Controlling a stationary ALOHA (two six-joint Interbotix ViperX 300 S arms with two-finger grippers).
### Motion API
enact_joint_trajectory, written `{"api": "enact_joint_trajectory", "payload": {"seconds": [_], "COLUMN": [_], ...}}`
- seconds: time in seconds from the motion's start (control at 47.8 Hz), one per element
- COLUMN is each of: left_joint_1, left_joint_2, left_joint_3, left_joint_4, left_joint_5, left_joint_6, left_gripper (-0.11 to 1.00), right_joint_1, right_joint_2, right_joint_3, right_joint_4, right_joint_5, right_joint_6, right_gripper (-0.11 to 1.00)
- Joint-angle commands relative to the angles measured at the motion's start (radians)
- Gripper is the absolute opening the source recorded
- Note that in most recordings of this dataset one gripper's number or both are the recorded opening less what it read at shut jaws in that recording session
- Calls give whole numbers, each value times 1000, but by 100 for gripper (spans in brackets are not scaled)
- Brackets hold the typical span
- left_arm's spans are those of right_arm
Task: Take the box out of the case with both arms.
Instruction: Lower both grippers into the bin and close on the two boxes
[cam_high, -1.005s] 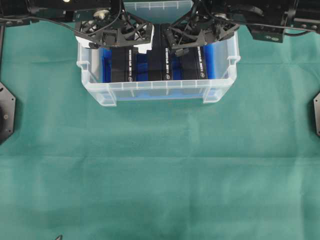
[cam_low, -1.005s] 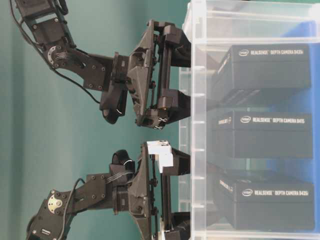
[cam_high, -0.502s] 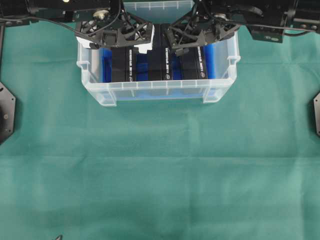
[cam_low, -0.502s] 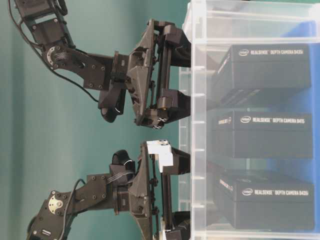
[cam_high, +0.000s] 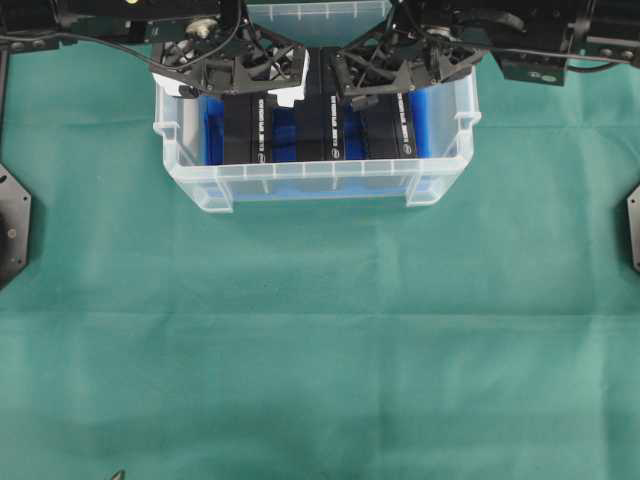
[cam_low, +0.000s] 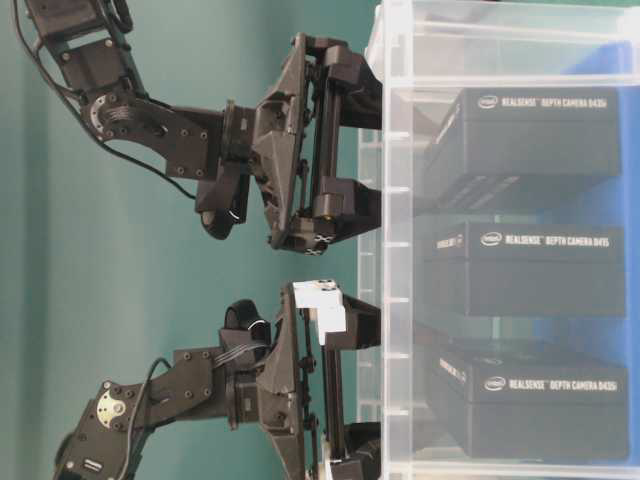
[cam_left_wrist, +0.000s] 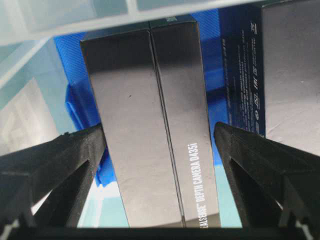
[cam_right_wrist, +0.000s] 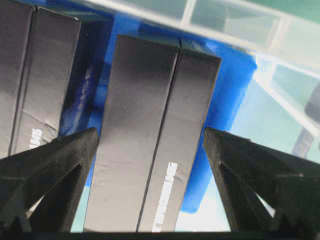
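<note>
three black boxes (cam_high: 322, 128) upright in case (cam_high: 300, 183), long axes front-to-back; each gripper released

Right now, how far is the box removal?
Done: both arms are over the case. In hand: the left gripper straddles the left box, the right gripper the right box, both open, nothing gripped. Left: closing and lifting; all three boxes sit inside.
</note>
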Motion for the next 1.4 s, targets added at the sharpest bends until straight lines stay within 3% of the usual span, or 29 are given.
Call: {"api": "enact_joint_trajectory", "payload": {"seconds": [0.0, 0.377, 0.544, 0.607, 0.691, 1.381], "left_joint_1": [8, 3, -6, -14, -21, -23], "left_joint_2": [-9, -9, -15, -21, -29, -41], "left_joint_3": [5, 0, 2, 5, 6, -2], "left_joint_4": [3, 2, -8, -8, -8, -11], "left_joint_5": [3, 5, 5, 3, 2, 12], "left_joint_6": [5, 9, 17, 17, 14, -2], "left_gripper": [92, 92, 90, 81, 64, 64], "right_joint_1": [-2, 18, 20, 20, 21, 21], "right_joint_2": [0, 17, 20, 18, 17, 9], "right_joint_3": [15, 12, 12, 12, 11, -12], "right_joint_4": [5, 49, 49, 49, 49, 40], "right_joint_5": [43, 46, 48, 51, 49, 52], "right_joint_6": [14, 15, 15, 15, 15, 15], "right_gripper": [96, 92, 77, 67, 67, 67]}}
